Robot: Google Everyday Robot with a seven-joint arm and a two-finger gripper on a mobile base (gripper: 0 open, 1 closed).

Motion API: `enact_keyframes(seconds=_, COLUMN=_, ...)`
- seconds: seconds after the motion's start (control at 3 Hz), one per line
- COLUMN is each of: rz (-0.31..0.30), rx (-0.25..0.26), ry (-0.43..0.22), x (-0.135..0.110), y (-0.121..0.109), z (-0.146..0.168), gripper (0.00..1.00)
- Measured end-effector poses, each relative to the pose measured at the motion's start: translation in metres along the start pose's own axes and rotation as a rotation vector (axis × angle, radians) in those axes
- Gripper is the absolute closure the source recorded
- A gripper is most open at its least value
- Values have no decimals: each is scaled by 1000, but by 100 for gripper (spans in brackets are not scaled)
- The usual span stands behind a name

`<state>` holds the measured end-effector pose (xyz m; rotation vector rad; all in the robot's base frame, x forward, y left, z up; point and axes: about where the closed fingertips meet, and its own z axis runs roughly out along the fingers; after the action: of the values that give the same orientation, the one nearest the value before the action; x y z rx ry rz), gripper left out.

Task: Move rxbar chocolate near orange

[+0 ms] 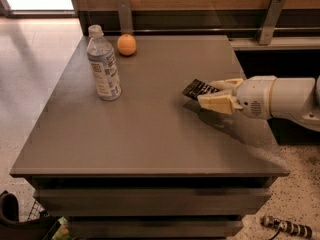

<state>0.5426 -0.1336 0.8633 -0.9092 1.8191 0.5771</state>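
rxbar chocolate (194, 88) in gripper (206, 93), above right side of table (140, 134)

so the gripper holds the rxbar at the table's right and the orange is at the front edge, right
No: the camera view shows the orange at the far edge. The gripper does hold the rxbar chocolate at the right.

white arm (287, 96) in from right, roughly level. beige two-finger gripper (207, 92) points left, fingers clamped on flat black-wrapped rxbar chocolate (195, 88), which juts past the jaws.
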Motion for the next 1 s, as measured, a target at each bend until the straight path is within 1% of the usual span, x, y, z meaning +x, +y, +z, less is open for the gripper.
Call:
enact_keyframes(seconds=0.33, rz=3, rx=-22, ry=32, x=-23, y=-59, z=24, gripper=100)
enact_keyframes(seconds=0.67, rz=8, rx=-32, ry=59, x=-42, y=-105, z=66, gripper=100)
enact_keyframes(seconds=1.0, rz=-51, rx=-31, ry=18, x=-108, y=-139, z=128, gripper=100)
